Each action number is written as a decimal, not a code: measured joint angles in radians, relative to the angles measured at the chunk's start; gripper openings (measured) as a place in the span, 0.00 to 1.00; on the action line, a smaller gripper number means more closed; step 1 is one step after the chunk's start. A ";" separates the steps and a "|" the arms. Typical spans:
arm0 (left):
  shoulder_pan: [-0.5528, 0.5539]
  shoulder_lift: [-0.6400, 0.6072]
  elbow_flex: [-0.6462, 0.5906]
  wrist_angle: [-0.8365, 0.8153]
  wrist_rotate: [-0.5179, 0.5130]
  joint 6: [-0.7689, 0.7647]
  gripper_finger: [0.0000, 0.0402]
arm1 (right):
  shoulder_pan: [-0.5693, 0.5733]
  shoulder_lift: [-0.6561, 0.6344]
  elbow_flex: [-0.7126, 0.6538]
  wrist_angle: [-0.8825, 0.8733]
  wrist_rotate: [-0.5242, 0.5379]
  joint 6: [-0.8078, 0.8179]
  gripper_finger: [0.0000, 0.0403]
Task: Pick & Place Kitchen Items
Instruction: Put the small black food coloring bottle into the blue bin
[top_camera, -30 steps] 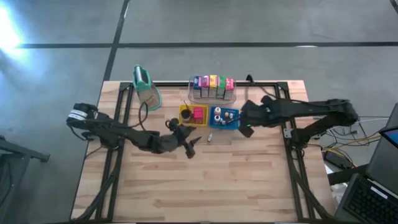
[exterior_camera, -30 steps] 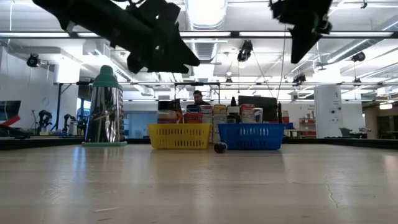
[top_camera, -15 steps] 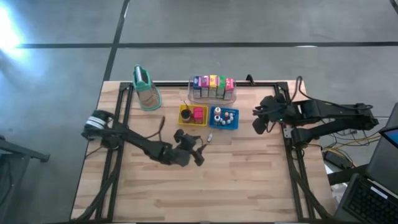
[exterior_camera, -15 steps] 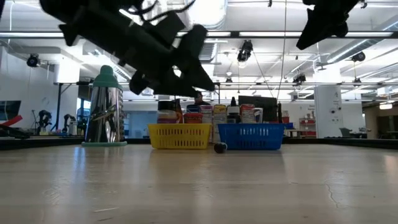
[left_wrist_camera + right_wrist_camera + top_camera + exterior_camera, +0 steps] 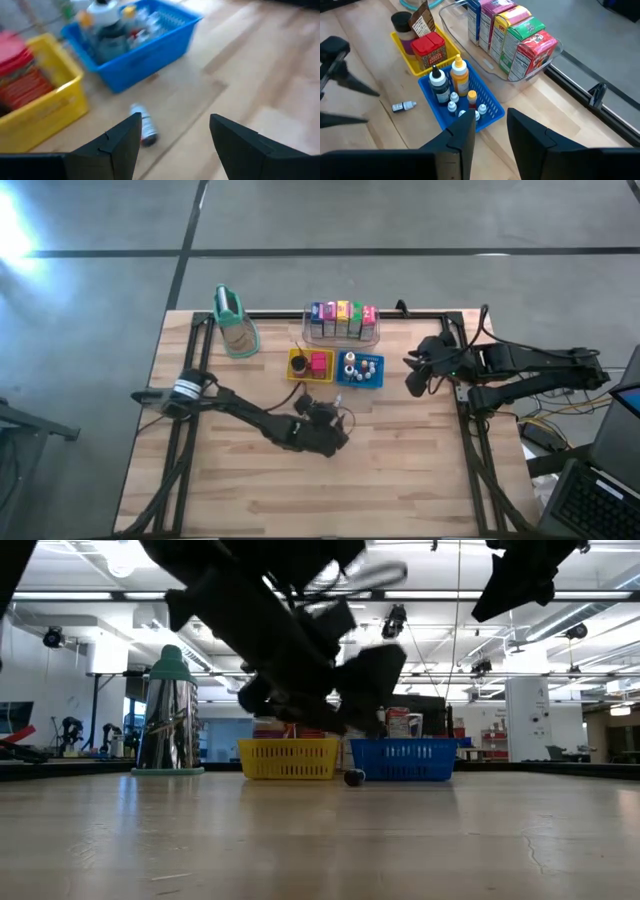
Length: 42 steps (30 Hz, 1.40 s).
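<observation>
No word, brand or number can be read anywhere. The cartons [image 5: 512, 35] in the clear bin [image 5: 540, 67] carry white printed panels on their sides, but the print is too small to make out. The brown packet [image 5: 422, 22] in the yellow tray [image 5: 405, 55] bears a label with lettering, also unreadable.

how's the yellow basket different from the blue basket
The yellow basket holds a red-lidded jar, a dark-lidded jar and a brown packet; the blue basket holds small bottles, several white-capped and one orange. The yellow one stands farther from the right arm, the blue one nearer. Both are slotted plastic, similar in size, side by side in front of the clear bin.
</observation>
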 joint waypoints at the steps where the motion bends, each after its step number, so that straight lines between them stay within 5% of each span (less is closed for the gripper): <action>1: 0.006 0.006 0.013 -0.047 -0.001 -0.041 0.60 | 0.000 0.005 0.000 0.000 0.000 -0.003 0.27; 16: 0.086 0.000 0.015 -0.145 0.212 -0.245 0.55 | 0.000 0.024 0.000 -0.007 -0.001 -0.013 0.22; 29: 0.112 0.005 0.014 -0.156 0.203 -0.245 0.51 | 0.000 0.024 0.000 -0.007 -0.001 -0.014 0.12; 42: 0.118 0.084 0.016 -0.102 0.202 -0.270 0.51 | 0.000 0.024 0.000 -0.006 -0.001 -0.014 0.20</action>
